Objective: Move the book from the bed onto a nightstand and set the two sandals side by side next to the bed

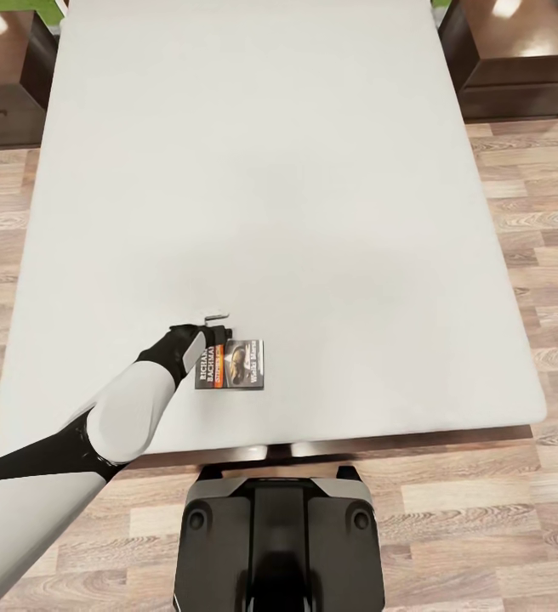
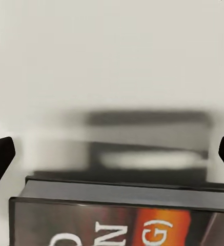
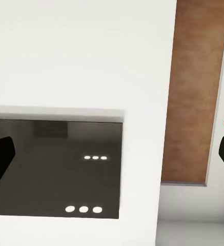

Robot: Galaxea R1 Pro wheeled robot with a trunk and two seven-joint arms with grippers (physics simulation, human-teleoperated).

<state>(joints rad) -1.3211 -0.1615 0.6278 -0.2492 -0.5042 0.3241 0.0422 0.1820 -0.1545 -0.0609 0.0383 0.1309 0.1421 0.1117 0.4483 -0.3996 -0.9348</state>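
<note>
**Hardcover book, flat on a soft mattress**

The book point(image 1: 230, 365) lies flat near the foot edge of the bed point(image 1: 313, 170), with the left gripper point(image 1: 214, 328) spread wide right at its page-edge side, holding nothing. I'd judge it light, stiff and slick-covered; lying flush, it offers only its thin edges, so pinch across the spine. In the left wrist view the cover point(image 2: 122, 223) is cut off and blurred. The right gripper point(image 3: 112, 154) gapes at a wall; nightstands point(image 1: 517, 59) are cropped
</note>
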